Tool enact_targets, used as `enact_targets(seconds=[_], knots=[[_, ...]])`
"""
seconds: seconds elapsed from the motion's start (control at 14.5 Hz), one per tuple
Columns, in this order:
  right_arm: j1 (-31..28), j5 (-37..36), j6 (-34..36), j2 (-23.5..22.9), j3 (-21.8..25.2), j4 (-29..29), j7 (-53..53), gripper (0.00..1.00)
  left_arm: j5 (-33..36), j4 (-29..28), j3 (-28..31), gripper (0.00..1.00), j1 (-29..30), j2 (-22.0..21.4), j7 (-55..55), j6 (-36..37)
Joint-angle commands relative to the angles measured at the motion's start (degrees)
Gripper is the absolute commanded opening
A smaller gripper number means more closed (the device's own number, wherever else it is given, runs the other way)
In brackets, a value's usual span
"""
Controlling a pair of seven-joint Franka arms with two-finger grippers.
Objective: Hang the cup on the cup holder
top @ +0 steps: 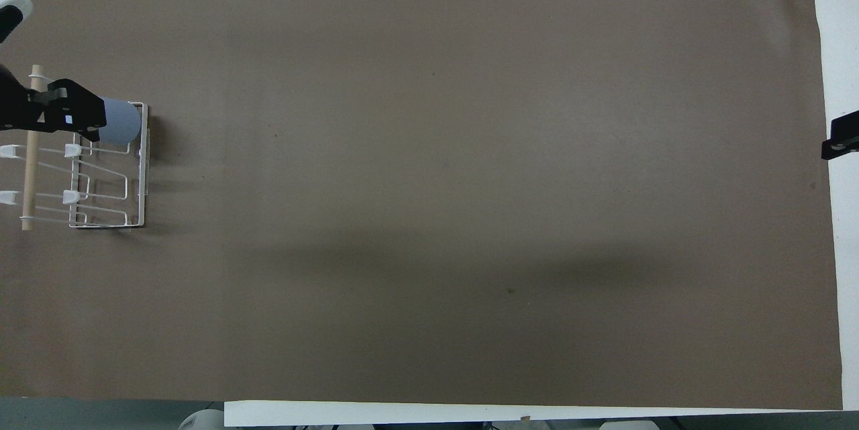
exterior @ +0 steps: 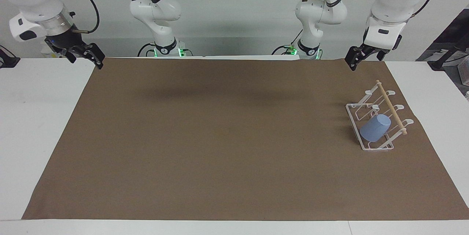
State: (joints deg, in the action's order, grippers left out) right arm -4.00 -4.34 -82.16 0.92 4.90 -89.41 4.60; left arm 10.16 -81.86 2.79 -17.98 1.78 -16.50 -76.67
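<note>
Both of my grippers are hanging open and empty: left gripper [exterior: 356, 61] is hovering high near the cup holder, right gripper [exterior: 85, 56] is waiting. That is because the cup [exterior: 374, 128] is resting upside down on a slanted prong of the cup holder [exterior: 388, 147], needing no grip.

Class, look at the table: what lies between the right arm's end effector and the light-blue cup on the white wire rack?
Nothing but bare brown mat, as the facing view shows, from the right end effector to the light-blue plastic cup on the white wire rack.
</note>
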Motion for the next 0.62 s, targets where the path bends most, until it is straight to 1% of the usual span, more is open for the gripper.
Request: enact_targets(seconds=[0.0,0.14,0.28,0.41,0.55], knots=[[-0.1,-0.1,0.5,0.7,0.0,-0.7,-1.4,0.99,-3.2,-0.6,0.2,1.0,4.0,-3.2,10.8,0.3],[-0.1,-0.1,0.5,0.7,0.0,-0.7,-1.4,0.99,-4.6,-0.6,0.3,1.0,6.3,-4.5,14.3,0.3],[-0.1,-0.2,0.5,0.7,0.0,-0.7,-1.4,0.99,-4.4,-0.6,0.2,1.0,7.4,-4.7,14.6,-0.7],[-0.1,-0.1,0.5,0.7,0.0,-0.7,-1.4,0.99,-4.3,-0.8,0.5,1.0,9.4,-4.8,14.6,-5.0],[-0.1,-0.1,0.5,0.7,0.0,-0.7,-1.4,0.99,-6.2,-1.5,1.1,1.0,12.6,-4.8,15.9,-6.3]])
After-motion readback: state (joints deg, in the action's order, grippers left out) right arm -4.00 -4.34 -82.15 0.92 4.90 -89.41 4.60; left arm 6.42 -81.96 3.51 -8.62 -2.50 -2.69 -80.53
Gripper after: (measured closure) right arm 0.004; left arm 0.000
